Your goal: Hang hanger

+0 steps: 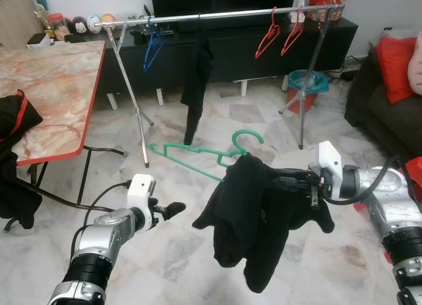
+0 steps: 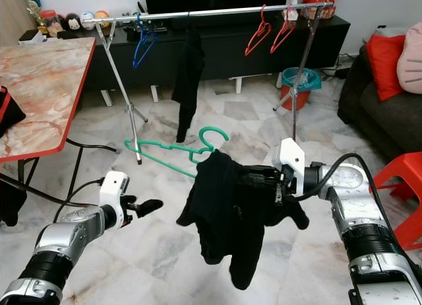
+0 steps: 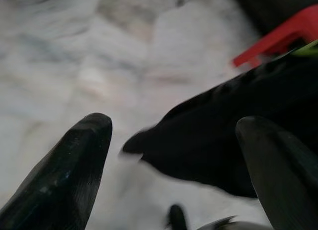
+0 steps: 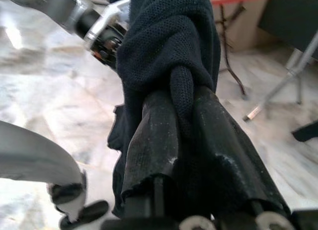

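The right gripper [image 4: 179, 140] pinches a black garment [image 1: 254, 213] draped on a green hanger [image 1: 198, 153] whose hook rises just beside it, while the left gripper [image 3: 174, 155], fingers spread, hovers near the cloth's far edge, the clothes rail [image 1: 217, 15] well beyond.

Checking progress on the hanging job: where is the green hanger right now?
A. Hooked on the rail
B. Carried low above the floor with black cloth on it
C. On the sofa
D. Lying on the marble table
B: the green hanger juts out of the black cloth clamped in the right gripper, well below the rail.
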Motion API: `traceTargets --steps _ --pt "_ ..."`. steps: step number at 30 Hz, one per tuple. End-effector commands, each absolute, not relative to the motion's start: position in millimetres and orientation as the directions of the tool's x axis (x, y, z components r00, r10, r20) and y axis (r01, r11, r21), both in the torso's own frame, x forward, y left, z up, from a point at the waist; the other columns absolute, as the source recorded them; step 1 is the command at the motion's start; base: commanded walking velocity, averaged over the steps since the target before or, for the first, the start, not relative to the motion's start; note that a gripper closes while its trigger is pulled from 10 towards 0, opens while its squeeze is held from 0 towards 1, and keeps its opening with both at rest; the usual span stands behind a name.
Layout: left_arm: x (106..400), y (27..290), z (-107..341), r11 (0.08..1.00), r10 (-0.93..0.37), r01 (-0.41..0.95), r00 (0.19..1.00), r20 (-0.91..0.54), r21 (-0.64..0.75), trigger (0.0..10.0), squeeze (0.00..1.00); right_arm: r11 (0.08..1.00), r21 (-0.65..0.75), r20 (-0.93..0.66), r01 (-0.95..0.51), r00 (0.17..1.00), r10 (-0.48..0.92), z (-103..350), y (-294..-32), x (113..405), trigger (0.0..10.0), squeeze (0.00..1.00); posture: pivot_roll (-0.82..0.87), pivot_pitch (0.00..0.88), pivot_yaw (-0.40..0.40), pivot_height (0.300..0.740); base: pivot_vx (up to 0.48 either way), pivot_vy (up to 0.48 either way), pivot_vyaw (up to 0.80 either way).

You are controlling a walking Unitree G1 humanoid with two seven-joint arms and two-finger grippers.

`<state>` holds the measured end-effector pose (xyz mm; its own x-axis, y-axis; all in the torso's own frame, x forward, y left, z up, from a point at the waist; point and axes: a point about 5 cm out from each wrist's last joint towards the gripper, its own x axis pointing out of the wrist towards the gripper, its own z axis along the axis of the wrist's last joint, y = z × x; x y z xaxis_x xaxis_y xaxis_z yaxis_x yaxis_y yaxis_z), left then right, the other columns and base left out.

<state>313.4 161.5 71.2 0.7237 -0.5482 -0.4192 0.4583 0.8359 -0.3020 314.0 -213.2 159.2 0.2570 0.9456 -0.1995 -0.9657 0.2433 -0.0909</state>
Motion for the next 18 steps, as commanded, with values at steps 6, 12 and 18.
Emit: traceTargets --steps 6,12,18 --pt "302.8 150.2 81.1 0.697 -0.714 0.598 0.626 -0.313 -0.396 10.0 0.00 0.178 -0.120 -0.168 -0.977 0.197 0.966 170.8 -212.4 311.1 10.0 0.00 -0.14 0.000 -0.001 0.740 0.000 0.000 0.00" --pt "294.6 146.4 85.7 0.612 -0.790 0.683 0.547 -0.276 -0.398 10.0 0.00 0.166 -0.112 -0.178 -0.980 0.184 0.967 171.1 -212.8 311.0 10.0 0.00 -0.13 0.000 -0.007 0.740 0.000 0.000 0.00" --pt "289.4 147.9 88.2 0.571 -0.820 0.737 0.491 -0.294 -0.362 10.0 0.00 0.152 -0.106 -0.185 -0.983 0.170 0.968 172.1 -211.4 312.3 10.0 0.00 -0.13 0.000 -0.013 0.740 0.000 0.000 0.00"
